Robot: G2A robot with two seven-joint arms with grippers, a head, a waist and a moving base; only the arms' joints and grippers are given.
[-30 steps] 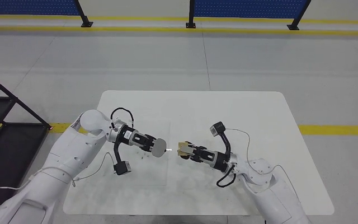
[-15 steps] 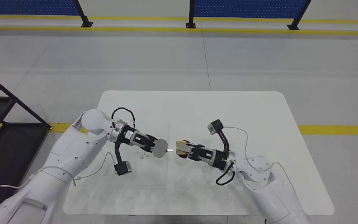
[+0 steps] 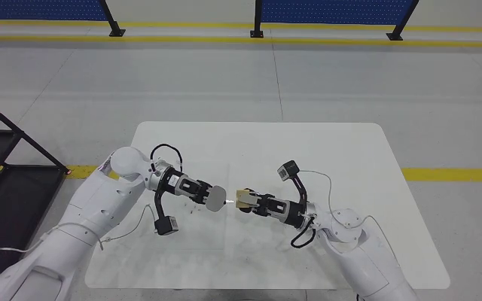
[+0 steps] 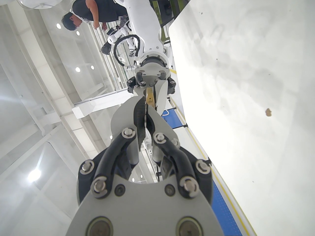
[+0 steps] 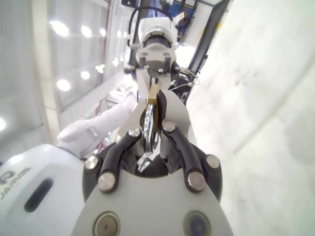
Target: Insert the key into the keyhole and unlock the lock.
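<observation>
Key (image 3: 226,202) just beside lock (image 3: 242,199)

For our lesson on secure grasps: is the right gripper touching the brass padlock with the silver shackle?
Touching. The right wrist view shows the right gripper clamped on the brass padlock, pressed against both its sides with no gap.

Count log.
- Table (image 3: 361,150): 1, white.
- Padlock (image 5: 152,94): 1, with a brass body and one steel shackle (image 5: 149,128).
- Key (image 5: 154,81): 1.
- Grippers: 2, namely left gripper (image 3: 217,198) and right gripper (image 3: 247,201).
- Wrist cameras (image 3: 166,225): 2, one per arm.
- Blue barrier panels (image 3: 331,10) beyond the table: 2.
- Brown crumb (image 4: 268,112) on the tabletop: 1.
</observation>
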